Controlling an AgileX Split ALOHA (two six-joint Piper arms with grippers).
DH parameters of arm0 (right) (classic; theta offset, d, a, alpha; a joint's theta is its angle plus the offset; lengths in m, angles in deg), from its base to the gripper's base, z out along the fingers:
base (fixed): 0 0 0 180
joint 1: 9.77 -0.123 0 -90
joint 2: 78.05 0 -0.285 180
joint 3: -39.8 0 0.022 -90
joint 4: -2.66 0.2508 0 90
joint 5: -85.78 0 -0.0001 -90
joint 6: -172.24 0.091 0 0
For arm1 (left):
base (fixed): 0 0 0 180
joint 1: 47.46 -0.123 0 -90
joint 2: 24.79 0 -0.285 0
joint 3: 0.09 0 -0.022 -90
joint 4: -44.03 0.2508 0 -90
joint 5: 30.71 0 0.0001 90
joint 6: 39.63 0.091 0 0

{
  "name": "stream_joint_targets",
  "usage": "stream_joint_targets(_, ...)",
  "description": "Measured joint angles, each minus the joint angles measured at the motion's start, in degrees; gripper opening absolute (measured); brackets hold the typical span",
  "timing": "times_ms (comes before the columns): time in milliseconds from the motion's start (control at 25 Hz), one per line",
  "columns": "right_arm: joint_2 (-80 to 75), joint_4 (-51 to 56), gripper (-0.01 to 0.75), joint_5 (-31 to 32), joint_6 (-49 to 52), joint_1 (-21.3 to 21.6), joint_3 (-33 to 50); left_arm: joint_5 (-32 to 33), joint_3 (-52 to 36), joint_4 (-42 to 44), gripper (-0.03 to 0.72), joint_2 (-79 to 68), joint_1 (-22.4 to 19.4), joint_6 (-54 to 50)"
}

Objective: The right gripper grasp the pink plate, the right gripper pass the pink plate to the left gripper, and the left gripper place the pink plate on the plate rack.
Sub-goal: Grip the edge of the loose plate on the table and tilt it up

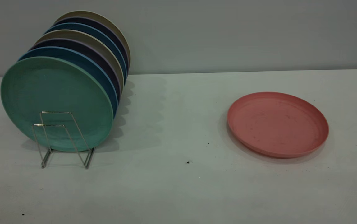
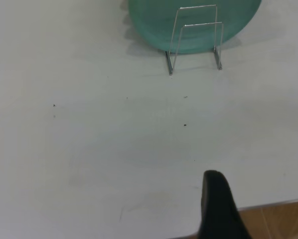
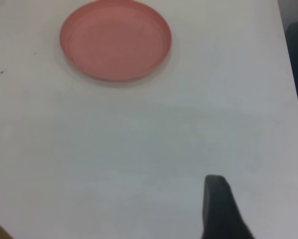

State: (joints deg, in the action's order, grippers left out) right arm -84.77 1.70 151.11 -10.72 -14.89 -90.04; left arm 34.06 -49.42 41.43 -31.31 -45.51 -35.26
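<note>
Pink plate flat (rim up) | plate rack well apart, front slots free

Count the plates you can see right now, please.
8. Seven stand on edge in the plate rack at the table's left, the green plate frontmost. The pink plate lies flat at the right. More may hide behind.

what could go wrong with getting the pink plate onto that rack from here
The pink plate lies flat on the table, so the right gripper can only catch its low rim; a shallow pinch may slip. The plate rack is already packed with upright plates behind the green plate, leaving just the front wire loops free. A nudge from the left gripper there could likely shift the light wire rack or the stack.
</note>
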Motion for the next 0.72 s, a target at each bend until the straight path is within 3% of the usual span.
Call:
stream_joint_targets(520, -0.80, 4.96, 0.403, -0.37, 0.00, 0.00, -0.31, -0.48, 0.25, 0.31, 0.468, 0.00, 0.00, -1.29)
stream_joint_targets(720, -12.01, 5.50, 0.402, -4.73, -0.15, 0.00, -3.47, -7.72, 4.83, 0.31, 0.479, -6.74, 0.00, -5.79)
